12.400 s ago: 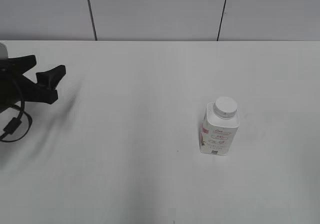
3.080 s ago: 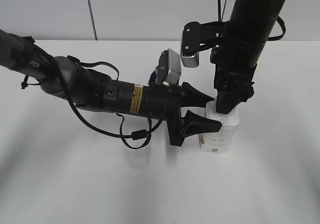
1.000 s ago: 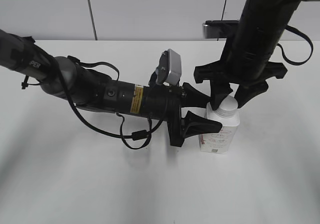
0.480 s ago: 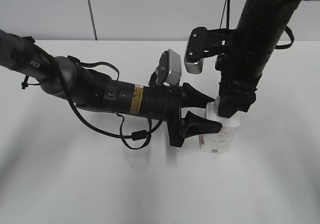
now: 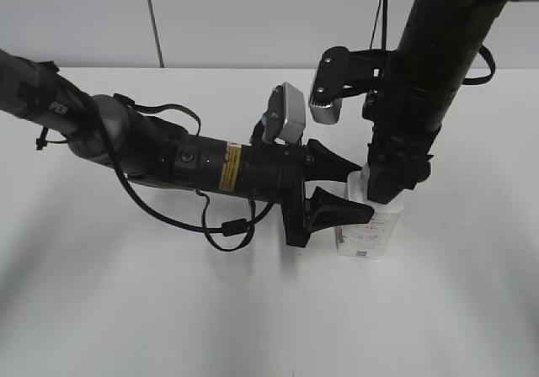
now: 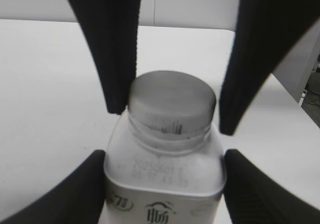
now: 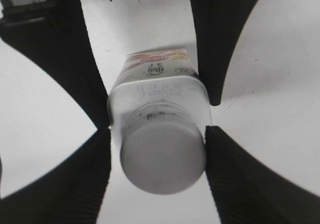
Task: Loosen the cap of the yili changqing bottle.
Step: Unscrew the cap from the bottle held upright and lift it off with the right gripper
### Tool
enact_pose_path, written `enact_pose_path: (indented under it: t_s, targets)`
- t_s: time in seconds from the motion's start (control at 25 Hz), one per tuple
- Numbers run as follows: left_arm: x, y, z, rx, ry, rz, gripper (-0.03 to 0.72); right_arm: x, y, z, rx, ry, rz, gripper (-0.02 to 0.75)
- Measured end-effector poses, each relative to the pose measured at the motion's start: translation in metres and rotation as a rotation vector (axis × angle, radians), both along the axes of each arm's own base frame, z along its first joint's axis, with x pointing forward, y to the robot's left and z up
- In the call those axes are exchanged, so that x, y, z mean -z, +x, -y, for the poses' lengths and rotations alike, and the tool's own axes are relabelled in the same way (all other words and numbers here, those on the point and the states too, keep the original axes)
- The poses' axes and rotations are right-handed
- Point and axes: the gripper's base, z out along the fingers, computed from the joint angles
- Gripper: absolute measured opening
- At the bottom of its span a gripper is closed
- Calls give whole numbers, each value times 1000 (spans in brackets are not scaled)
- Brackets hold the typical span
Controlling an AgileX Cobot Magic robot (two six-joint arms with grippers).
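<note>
The yili changqing bottle (image 5: 370, 230) stands upright on the white table. My left gripper (image 5: 341, 189) reaches in from the left and is shut on the bottle's body; its fingers press both sides in the left wrist view (image 6: 165, 184). My right gripper (image 5: 387, 183) comes down from above and is opening around the white cap (image 6: 172, 101), one finger on each side of its rim. In the exterior view the right gripper hides the cap. The right wrist view shows the cap (image 7: 162, 156) between my right fingers (image 7: 160, 169), with the bottle (image 7: 157, 91) below it.
The white table (image 5: 168, 310) stretches out around the bottle. A pale panelled wall (image 5: 253, 15) runs behind its far edge. The left arm with its cable (image 5: 168, 158) lies low across the table's left half.
One second ago my right gripper was shut on the cap. It has since begun to open. The left gripper and bottle have not moved.
</note>
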Motion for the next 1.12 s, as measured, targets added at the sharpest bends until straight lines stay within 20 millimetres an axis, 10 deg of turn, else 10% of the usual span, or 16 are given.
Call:
enact_pose_path:
  t_s: [0.16,0.48,0.72,0.88,1.12]
  targets:
    - [0,0,0,0,0,0,434,0,-4,1,63,-12,-52,629]
    - [0,0,0,3,-1,0,433,-28,-14,6,239,27,-31,560]
    - [0,0,0,2,0,0,433,-54,-23,10,695,111,-45,554]
    - [0,0,0,2,0,0,433,-56,-23,11,1097,146,-113,554]
    - [0,0,0,2,0,0,433,-39,-17,7,1216,107,-159,554]
